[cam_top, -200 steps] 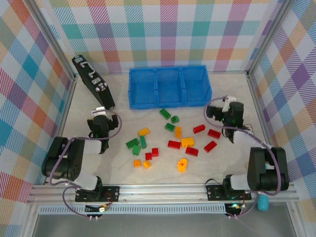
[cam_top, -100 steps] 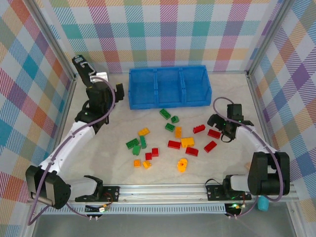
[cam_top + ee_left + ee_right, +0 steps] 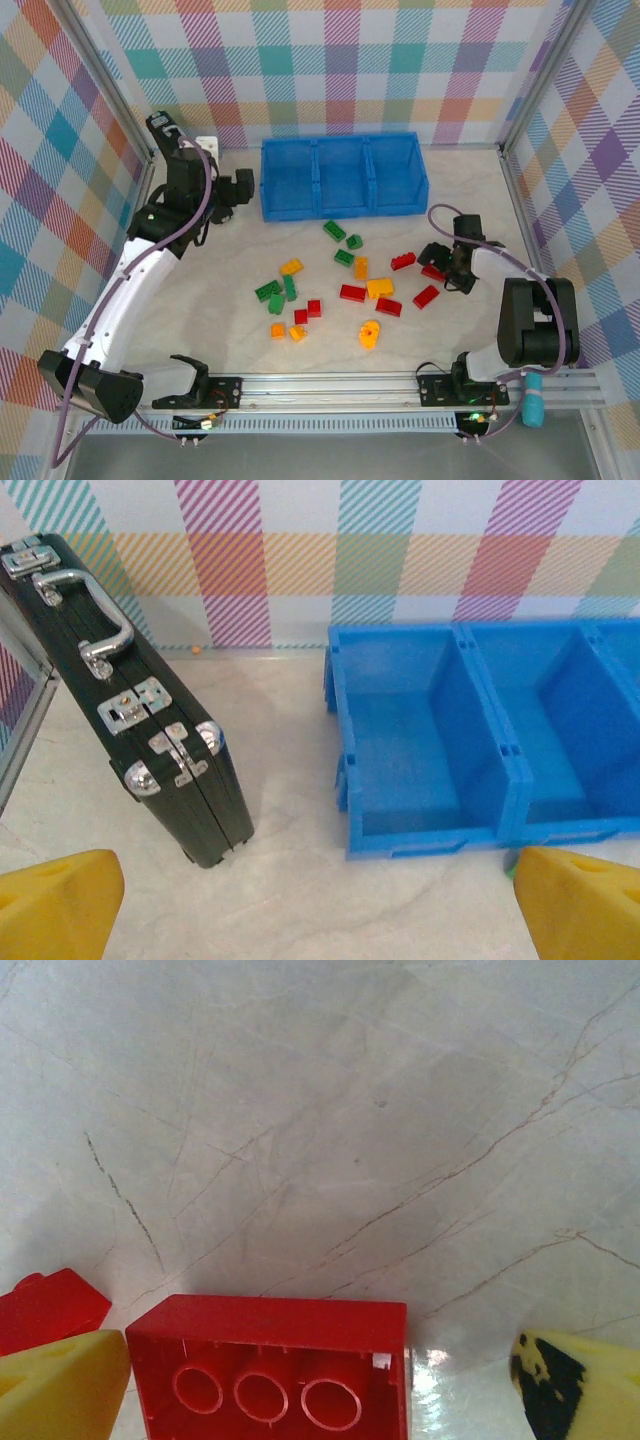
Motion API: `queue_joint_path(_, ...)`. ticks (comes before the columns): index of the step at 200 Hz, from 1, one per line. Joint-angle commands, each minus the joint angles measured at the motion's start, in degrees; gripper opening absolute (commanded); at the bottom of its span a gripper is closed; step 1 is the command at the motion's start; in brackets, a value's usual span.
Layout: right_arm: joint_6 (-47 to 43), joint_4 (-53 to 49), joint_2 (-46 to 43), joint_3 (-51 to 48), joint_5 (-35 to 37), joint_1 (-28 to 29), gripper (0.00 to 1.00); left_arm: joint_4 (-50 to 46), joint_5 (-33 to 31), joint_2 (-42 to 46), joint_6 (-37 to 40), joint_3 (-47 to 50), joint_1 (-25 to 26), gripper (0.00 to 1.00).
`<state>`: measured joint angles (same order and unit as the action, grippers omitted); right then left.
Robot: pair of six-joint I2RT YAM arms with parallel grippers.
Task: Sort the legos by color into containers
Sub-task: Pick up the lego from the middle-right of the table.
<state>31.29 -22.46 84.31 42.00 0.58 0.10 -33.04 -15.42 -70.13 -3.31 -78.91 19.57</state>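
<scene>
About 20 red, green and yellow bricks (image 3: 352, 292) are scattered on the table (image 3: 230, 330), none yet sorted. At the pile's right the right gripper (image 3: 449, 263) is held low over 1 red brick (image 3: 270, 1355), framed between its wide-open jaws; nothing is gripped. The first pick is judged to be in hand: the jaws must be lowered and closed on the brick's sides, and the brick carried to a compartment. Further back, the left gripper (image 3: 238, 190) is held wide open and empty just left of the blue bin (image 3: 340, 212), whose 3 compartments are empty. Since 1 second ago the left arm has been stretched out from a folded pose and the right gripper brought down over the red brick; no brick has been moved
</scene>
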Motion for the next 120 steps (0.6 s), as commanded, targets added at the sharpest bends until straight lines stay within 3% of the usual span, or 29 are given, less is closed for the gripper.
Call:
queue_joint_path(1, 0.1, 0.6, 1.8, -0.5, -1.8, 0.1, 0.99, -2.1, 0.5, 0.5, 1.1, -1.4, 0.8, 1.0)
queue_joint_path(120, -3.8, -4.2, 5.6, 4.5, -1.4, 1.7, 0.92, -2.5, -0.2, -0.1, 1.5, -1.5, 0.8, 1.0)
